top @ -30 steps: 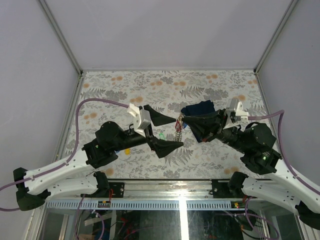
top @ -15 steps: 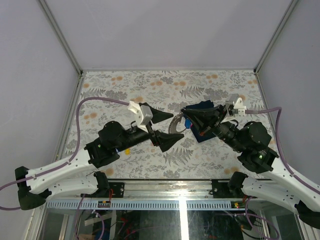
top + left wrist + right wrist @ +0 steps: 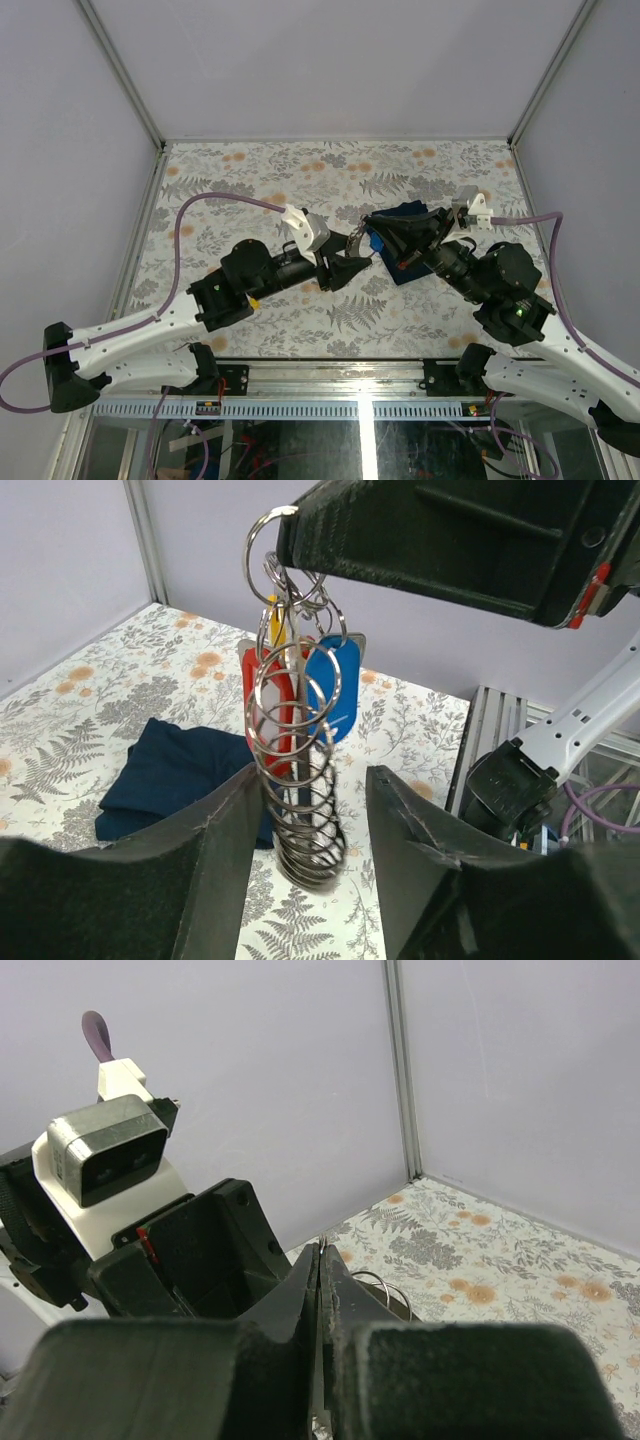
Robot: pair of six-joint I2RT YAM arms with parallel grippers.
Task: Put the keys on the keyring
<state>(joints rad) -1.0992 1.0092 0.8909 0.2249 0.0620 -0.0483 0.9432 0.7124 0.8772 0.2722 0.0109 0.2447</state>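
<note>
Silvery metal fills the middle of the left wrist view. The keyring (image 3: 295, 730) dangles as a long stack of loops, its small top loop pinched in the tip of the right gripper (image 3: 284, 538) at the upper middle of the frame. That gripper is clamped fully on it. I judge the ring is held high so the stack hangs free above the surface (image 3: 60, 730) and can be reached from the side. A red tag (image 3: 254, 695) and a blue tag (image 3: 337, 690) hang behind the loops, with a sliver of yellow between them.

My left gripper (image 3: 312, 780) stands about half wide at the bottom of the frame, one finger on each side of the lower loops. The finger on the left of the frame looks to be touching the stack. A gap shows on the other side, so nothing is gripped there yet. I read this as a bracket to steady the ring so a loop can be worked open for a key.

A navy cloth (image 3: 165, 775) lies on the surface at the lower left, below and behind the ring. I cannot pick out the keys for certain. In the overhead view a yellow speck (image 3: 254, 299) by the left arm, lower left of centre, may be one tag
</note>
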